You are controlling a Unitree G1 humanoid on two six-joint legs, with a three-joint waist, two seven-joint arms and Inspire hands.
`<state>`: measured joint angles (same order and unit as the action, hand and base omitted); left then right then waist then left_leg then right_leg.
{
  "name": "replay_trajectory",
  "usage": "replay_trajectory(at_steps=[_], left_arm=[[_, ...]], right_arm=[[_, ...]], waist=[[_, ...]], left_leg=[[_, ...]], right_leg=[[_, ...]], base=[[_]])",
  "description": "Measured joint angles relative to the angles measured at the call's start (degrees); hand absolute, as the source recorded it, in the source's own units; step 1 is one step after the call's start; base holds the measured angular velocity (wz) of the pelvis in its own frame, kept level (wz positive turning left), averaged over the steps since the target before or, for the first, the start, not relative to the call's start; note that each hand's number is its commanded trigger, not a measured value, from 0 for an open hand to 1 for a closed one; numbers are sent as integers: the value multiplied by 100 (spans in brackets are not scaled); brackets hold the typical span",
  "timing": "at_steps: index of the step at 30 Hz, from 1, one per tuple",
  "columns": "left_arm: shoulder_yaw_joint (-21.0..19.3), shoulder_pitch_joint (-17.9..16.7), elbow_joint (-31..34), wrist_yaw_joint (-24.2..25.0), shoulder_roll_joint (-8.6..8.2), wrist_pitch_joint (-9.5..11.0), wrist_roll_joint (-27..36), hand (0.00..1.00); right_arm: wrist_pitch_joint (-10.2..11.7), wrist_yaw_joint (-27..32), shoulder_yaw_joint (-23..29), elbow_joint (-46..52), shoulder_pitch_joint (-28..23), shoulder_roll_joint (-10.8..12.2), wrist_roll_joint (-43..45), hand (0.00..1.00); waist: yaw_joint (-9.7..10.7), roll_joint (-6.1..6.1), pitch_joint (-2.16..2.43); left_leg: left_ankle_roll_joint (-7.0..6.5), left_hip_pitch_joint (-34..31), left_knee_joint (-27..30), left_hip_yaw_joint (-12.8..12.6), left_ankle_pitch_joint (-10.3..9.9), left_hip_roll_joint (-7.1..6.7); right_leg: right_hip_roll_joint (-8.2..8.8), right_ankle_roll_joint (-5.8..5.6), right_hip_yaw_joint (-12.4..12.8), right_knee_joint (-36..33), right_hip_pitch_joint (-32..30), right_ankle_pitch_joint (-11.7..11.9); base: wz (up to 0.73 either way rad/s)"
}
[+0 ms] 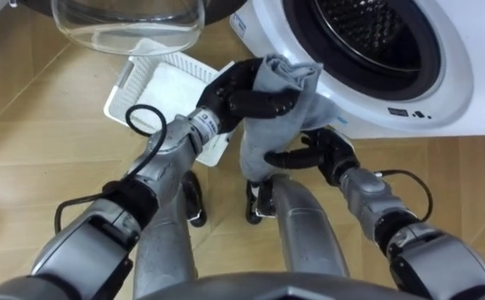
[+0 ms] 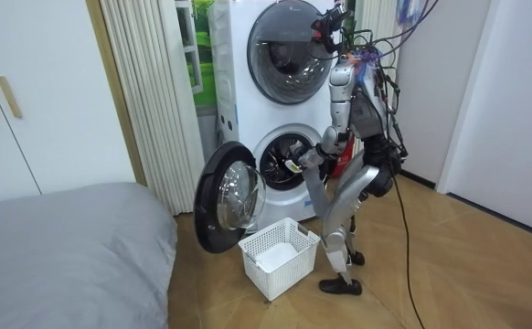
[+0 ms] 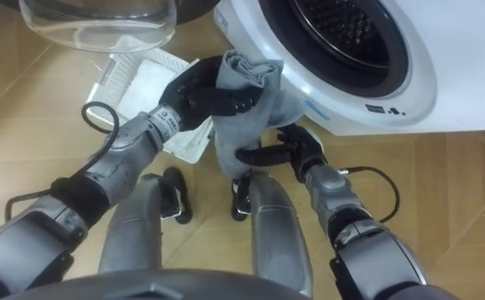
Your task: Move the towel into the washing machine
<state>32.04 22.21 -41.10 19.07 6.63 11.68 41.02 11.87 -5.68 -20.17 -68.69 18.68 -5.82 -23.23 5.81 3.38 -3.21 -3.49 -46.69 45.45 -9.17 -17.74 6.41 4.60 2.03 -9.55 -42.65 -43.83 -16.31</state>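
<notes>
A grey towel [image 1: 286, 107] hangs bunched just below and left of the washing machine's round drum opening [image 1: 367, 29], its top corner against the white rim [image 1: 442, 92]. My left hand [image 1: 234, 92] has its black fingers curled round the towel's upper part. My right hand [image 1: 330, 154] is lower, at the towel's right edge, with its thumb laid across the hanging cloth, not gripping it. In the room view I stand bent slightly before the lower machine [image 2: 280, 155], both hands at its opening.
The machine's glass door [image 1: 130, 21] stands swung open to my left. A white slatted laundry basket [image 1: 155, 83] sits on the wooden floor below the door, by my left foot. A second machine [image 2: 289, 41] is stacked above; a grey bed [image 2: 65, 256] lies at the room view's left.
</notes>
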Motion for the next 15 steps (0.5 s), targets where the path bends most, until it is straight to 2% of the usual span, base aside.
replay_trajectory(at_steps=[3, 7, 12, 13, 14, 15], left_arm=[[-37, 1, 67, 127, -145, -52, 387, 100], [-2, -6, 60, 207, -446, -100, 1080, 100], [80, -121, 60, 235, -478, -184, 1568, 100], [83, -171, 60, 245, -478, -186, 1653, 100], [81, -206, 60, 248, -478, -188, 1792, 100], [75, -216, 60, 248, -477, -197, 1853, 100]], right_arm=[[-70, 85, -12, -11, -36, 26, 5, 0], [-115, 150, 3, -37, -59, 161, 191, 0], [-198, 186, 9, -28, -56, 144, 197, 2], [-204, 186, 11, -29, -63, 139, 230, 69], [-205, 185, 18, -26, -57, 137, 297, 92], [-207, 185, 18, -26, -53, 135, 331, 100]], waist=[[-35, -30, 19], [-69, -42, 26], [-63, -38, 29], [-47, -35, 30], [-38, -35, 30], [-34, -34, 30]], left_leg=[[0, 9, -5, 8, 1, -5], [3, 92, -54, 9, 10, -30], [24, 188, -177, 7, 71, -49], [31, 210, -210, 14, 86, -65], [38, 214, -220, 14, 90, -62], [41, 213, -225, 15, 92, -60]], right_leg=[[9, 0, -20, 6, 19, 0], [27, -1, -20, 22, 82, 0], [26, 11, -18, 100, 163, 11], [34, 11, -21, 110, 179, 11], [31, 13, -22, 117, 179, 12], [28, 16, -23, 121, 177, 13]], base=[[0], [0], [1], [4], [0], [0]])
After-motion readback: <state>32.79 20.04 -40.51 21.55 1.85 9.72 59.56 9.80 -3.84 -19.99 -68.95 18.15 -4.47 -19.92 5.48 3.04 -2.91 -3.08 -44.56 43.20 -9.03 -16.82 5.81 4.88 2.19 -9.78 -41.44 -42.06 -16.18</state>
